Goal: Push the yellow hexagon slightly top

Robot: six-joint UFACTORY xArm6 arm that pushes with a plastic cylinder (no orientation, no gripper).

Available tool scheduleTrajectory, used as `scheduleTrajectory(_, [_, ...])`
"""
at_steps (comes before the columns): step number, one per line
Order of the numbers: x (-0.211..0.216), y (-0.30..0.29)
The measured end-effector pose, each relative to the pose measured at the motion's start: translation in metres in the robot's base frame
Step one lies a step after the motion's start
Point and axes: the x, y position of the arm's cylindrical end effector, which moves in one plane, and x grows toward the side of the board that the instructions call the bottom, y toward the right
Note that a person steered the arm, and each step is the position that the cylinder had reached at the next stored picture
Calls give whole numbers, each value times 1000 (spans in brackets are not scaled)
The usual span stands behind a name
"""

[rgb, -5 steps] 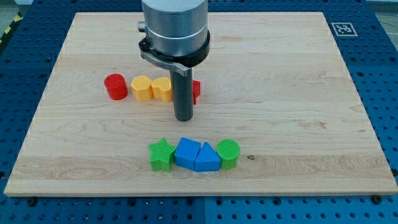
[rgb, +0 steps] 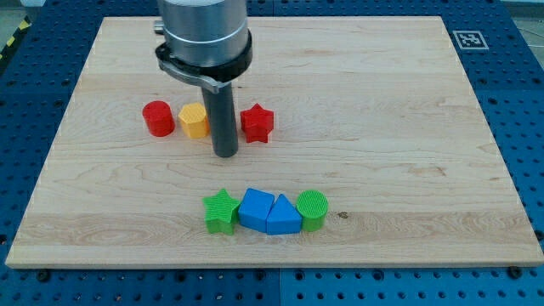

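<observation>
The wooden board [rgb: 408, 127] lies on a blue perforated table [rgb: 527, 127], with a black-and-white marker tag [rgb: 469, 39] at the board's corner toward the view's top right. The arm ends in a grey cylindrical housing [rgb: 204, 34] above a straight dark rod [rgb: 223, 119]; there is no jaw mechanism to spread or press together, and nothing is pinched. My tip [rgb: 225, 155] rests on the board toward the view's left of centre, just below the upper row of blocks. That row runs, from the view's left to right: a red cylinder [rgb: 157, 118], a yellow hexagon [rgb: 194, 121], the rod, and a red star [rgb: 256, 124]. The red cylinder and the yellow hexagon stand just beside each other. The yellow hexagon sits immediately to the view's left of the rod, slightly above the level of my tip; whether rod and block touch cannot be determined. The rod hides whatever lies directly behind it, between the yellow hexagon and the red star. The red star stands just to the view's right of the rod. A second row lies nearer the view's bottom, well apart from my tip: a green star [rgb: 220, 211], a blue block of angular outline [rgb: 254, 208], a blue triangle [rgb: 284, 217] and a green cylinder [rgb: 312, 209], set closely together, neighbour touching neighbour
</observation>
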Motion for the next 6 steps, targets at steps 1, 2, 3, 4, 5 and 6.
scheduleTrajectory(1, [-1,-19])
scheduleTrajectory(2, [-1,-32])
scheduleTrajectory(3, [-2,-27])
scheduleTrajectory(4, [-8,-27])
scheduleTrajectory(5, [-19,-27])
scheduleTrajectory(6, [-24,-40])
